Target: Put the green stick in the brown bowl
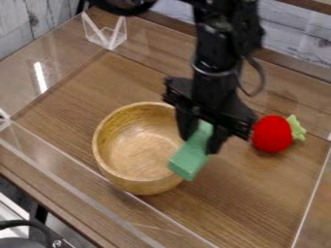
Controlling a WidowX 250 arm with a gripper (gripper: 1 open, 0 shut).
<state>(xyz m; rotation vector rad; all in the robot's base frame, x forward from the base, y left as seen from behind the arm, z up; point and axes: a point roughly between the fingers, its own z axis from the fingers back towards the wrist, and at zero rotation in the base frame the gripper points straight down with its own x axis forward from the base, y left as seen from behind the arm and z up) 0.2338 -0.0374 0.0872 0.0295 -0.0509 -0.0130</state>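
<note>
A black robot arm comes down from the top centre of the frame, and its black two-fingered gripper (204, 139) points straight down just right of the middle. The jaws are closed partway on the flat, matte, light-green rectangular stick (193, 158), pinching its upper end. The stick hangs tilted, its lower end reaching down and to the left, clear of the table.

The round, light-brown wooden bowl (116, 120) with a thick rim and visible grain sits on the table in the lower left of centre. In the picture the stick's lower end overlaps the bowl's right-hand rim; from this single angle it is hard to say whether it is directly above the rim or slightly in front of it, and no contact can be made out. The bowl's inside looks bare wood.

To the right of the gripper, a red strawberry-like toy with a green leafy top (272, 134) lies on the dark wood-grain table (116, 73), close to the fingers but apart from them. Clear plastic walls (52, 58) border the table.
</note>
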